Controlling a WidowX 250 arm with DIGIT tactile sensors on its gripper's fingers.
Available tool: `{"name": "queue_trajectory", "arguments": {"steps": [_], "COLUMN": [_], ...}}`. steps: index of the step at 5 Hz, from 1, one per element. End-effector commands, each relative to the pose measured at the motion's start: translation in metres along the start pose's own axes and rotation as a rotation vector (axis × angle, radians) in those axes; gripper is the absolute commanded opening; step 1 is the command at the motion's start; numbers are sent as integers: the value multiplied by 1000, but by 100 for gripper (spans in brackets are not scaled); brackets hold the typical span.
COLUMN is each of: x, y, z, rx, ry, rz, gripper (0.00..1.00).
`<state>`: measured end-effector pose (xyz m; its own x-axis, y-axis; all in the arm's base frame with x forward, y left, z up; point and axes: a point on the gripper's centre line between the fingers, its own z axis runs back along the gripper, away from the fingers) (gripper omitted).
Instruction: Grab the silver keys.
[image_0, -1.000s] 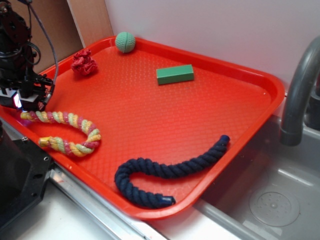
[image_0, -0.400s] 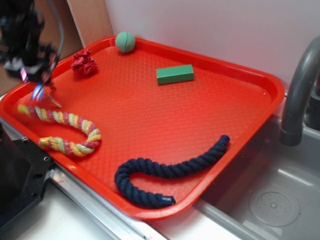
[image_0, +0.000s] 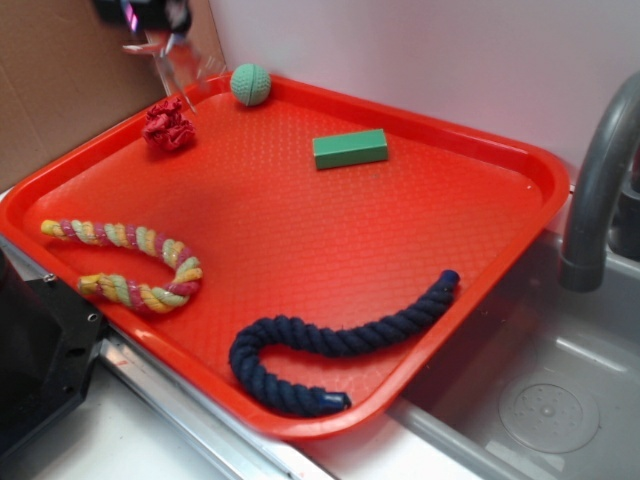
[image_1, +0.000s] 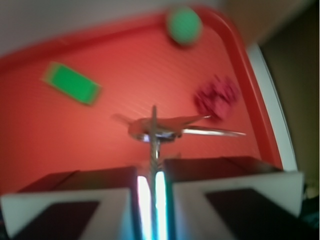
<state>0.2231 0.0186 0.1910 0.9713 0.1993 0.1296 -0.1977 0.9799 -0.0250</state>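
My gripper (image_0: 150, 22) is high at the top left of the exterior view, blurred, above the tray's far left corner. It is shut on the silver keys (image_0: 178, 68), which hang below it as a blurred shiny bunch just above the red scrunchie (image_0: 168, 125). In the wrist view the gripper (image_1: 152, 172) pinches one thin key between its jaws, and the rest of the silver keys (image_1: 160, 129) splay out sideways over the red tray (image_1: 100, 135). The scrunchie (image_1: 217, 97) lies to the right of them.
On the red tray (image_0: 520, 170) lie a green ball (image_0: 250, 84), a green block (image_0: 349, 148), a pink-yellow-green braided rope (image_0: 135, 262) and a dark blue rope (image_0: 340, 340). A grey faucet (image_0: 595, 180) and sink stand at the right. A brown board (image_0: 60, 90) stands at the left.
My gripper has risen from the tray's left edge near the braided rope and moved to the far corner, carrying the keys up off the tray.
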Motion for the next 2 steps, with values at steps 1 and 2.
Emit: {"name": "queue_trajectory", "arguments": {"steps": [1,2], "x": [-15,-15], "y": [-10,-11], "z": [52,46], "rx": [-134,-79], "ry": [-65,-41], "rz": [-186,-193], "gripper": [0,0]}}
